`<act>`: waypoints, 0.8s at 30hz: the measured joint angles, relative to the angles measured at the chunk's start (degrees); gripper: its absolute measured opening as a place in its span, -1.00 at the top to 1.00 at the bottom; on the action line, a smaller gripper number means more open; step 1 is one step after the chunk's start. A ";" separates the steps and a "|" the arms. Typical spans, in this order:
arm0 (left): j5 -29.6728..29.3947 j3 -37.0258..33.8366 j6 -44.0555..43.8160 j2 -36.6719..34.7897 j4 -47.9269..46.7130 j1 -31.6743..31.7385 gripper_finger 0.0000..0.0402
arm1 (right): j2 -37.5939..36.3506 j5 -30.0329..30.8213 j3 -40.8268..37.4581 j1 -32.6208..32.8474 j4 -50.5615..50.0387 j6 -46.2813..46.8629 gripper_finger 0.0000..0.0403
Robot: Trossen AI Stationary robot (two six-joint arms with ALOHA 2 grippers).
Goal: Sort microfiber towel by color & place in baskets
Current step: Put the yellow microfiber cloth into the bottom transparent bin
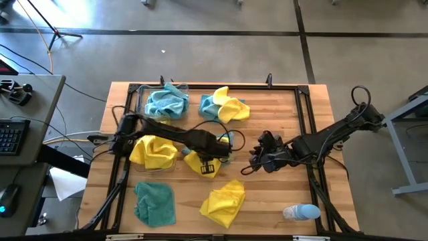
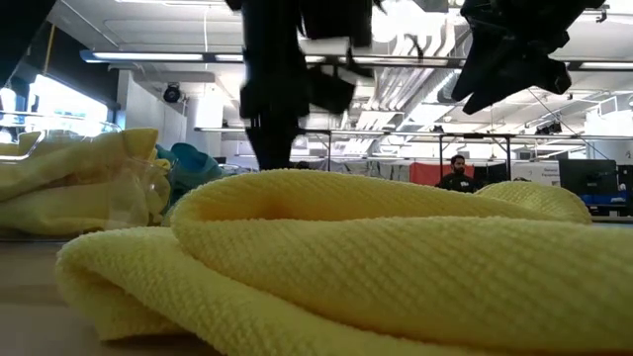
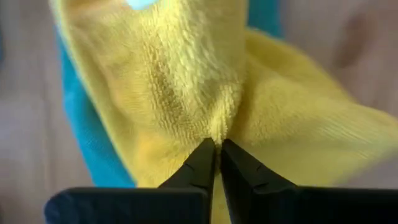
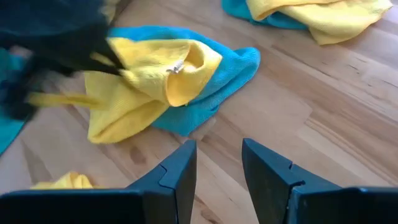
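A yellow microfiber towel (image 1: 202,164) lies crumpled on a teal one (image 1: 233,139) at the table's middle. My left gripper (image 3: 217,149) stands over it, pointing down, shut on the yellow cloth. My right gripper (image 4: 217,163) hovers open to the right of this pair, above bare wood, with nothing between its fingers. One clear basket (image 1: 175,87) at the far left holds teal towels (image 1: 166,102). A second basket (image 2: 138,198) beside the left arm holds a yellow towel (image 1: 154,151). My left gripper pinches a raised fold (image 3: 219,127) of the yellow towel between its two fingertips, coming from above and pointing down. The cloth puckers into a ridge at the tips. The rest of the towel lies spread on the teal towel (image 3: 93,143) and the table.
A yellow and teal pile (image 1: 224,107) lies at the far middle. A teal towel (image 1: 155,204) and a yellow towel (image 1: 224,201) lie near the front edge. A pale blue and white rounded object (image 1: 301,212) sits at the front right. Black frame rails (image 1: 304,114) border the table.
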 joint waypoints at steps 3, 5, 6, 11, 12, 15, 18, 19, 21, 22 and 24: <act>-0.25 0.00 -0.57 -4.61 -0.68 -1.06 0.94 | 0.00 1.44 0.00 0.32 -0.08 1.89 0.38; -1.09 0.00 -1.42 -8.25 -1.78 -2.06 0.98 | 0.00 1.60 0.00 0.30 -0.11 2.52 0.38; -1.78 0.00 -2.09 -10.44 -2.21 -2.60 0.99 | 0.00 1.73 0.00 0.30 -0.09 2.72 0.38; -5.17 0.00 -4.95 -22.14 -4.50 -5.95 0.99 | 0.00 4.09 0.00 0.30 0.30 2.76 0.38; -5.94 0.00 -5.29 -24.35 -5.00 -6.58 1.00 | 0.00 4.63 0.00 0.30 0.35 2.76 0.38; -7.66 0.00 -6.16 -31.06 -7.24 -8.29 1.00 | 0.00 5.99 0.00 0.30 0.35 2.75 0.38; -9.19 0.00 -9.43 -37.14 -10.74 -9.75 1.00 | 0.00 6.71 0.00 0.15 0.33 2.39 0.38; -9.58 0.00 -10.51 -38.91 -12.17 -10.19 1.00 | 0.00 6.73 0.00 0.13 0.32 2.30 0.38; -10.45 0.00 -12.71 -42.55 -15.42 -11.07 1.00 | 0.00 6.94 0.00 0.12 0.30 2.28 0.38; -10.80 0.00 -13.89 -44.29 -17.19 -11.54 1.00 | 0.00 6.95 0.00 0.12 0.30 2.26 0.38; -11.34 0.00 -15.93 -47.49 -20.75 -12.41 1.00 | 0.00 6.93 0.00 0.15 0.26 2.24 0.38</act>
